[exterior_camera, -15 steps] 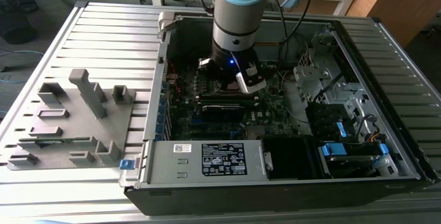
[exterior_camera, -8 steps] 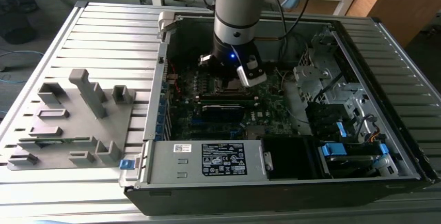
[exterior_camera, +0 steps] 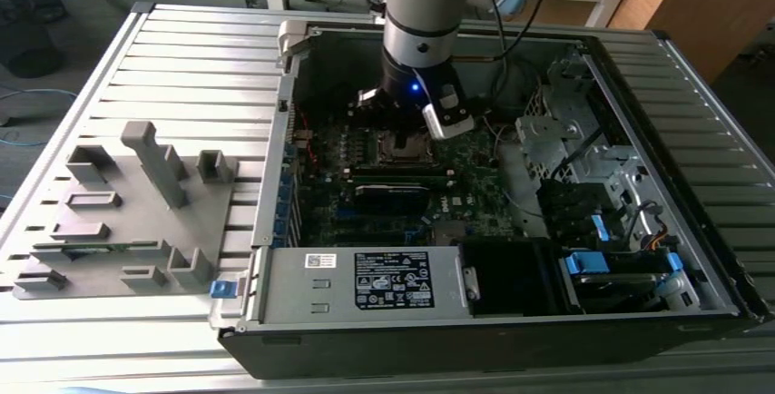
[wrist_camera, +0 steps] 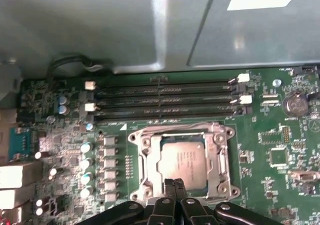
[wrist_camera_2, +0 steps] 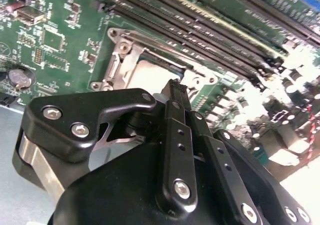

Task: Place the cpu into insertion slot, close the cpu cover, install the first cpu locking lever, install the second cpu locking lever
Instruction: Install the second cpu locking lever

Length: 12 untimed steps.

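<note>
Presently the cpu (wrist_camera: 182, 160) sits in the insertion slot (wrist_camera: 146, 157), silvery face up, with the cpu cover (wrist_camera: 222, 157) lying flat around it as a metal frame on the green circuit board (wrist_camera: 280, 157). The pincer (wrist_camera: 173, 184) is pressed together, its black fingers (wrist_camera_2: 176, 92) meeting with nothing between them, and hangs just above the near edge of the socket, at the rim of the cover. In the first wrist view, long black memory slots (wrist_camera: 162, 101) run parallel just beyond the socket. In the exterior view, the arm (exterior_camera: 422, 26) reaches down into the open computer case (exterior_camera: 630, 231), which lies on the slatted worktop (exterior_camera: 181, 67) beside a grey fixture block (exterior_camera: 122, 212)
</note>
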{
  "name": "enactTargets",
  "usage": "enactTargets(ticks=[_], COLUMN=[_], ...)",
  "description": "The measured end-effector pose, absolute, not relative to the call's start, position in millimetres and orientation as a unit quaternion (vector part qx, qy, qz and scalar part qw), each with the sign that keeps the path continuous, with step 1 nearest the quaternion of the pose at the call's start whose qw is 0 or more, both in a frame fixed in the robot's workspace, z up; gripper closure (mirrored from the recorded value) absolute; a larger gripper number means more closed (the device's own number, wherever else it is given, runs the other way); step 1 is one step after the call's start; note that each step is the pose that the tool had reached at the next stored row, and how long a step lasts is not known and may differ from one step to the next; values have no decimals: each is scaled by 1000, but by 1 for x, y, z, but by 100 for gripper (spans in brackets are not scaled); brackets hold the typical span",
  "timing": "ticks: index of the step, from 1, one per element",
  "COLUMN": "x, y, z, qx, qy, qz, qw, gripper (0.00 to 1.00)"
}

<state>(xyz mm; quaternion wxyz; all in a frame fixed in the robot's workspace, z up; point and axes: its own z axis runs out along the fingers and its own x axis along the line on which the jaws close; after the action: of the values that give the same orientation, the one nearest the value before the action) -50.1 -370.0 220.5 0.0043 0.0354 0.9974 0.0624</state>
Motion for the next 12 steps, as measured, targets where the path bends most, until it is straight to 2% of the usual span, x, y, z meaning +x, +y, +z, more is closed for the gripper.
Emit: enactTargets(ticks=[12], x=[-41], y=[-356], z=[220], qx=[35], qy=[998], qz=[58], qw=[4], gripper=[89])
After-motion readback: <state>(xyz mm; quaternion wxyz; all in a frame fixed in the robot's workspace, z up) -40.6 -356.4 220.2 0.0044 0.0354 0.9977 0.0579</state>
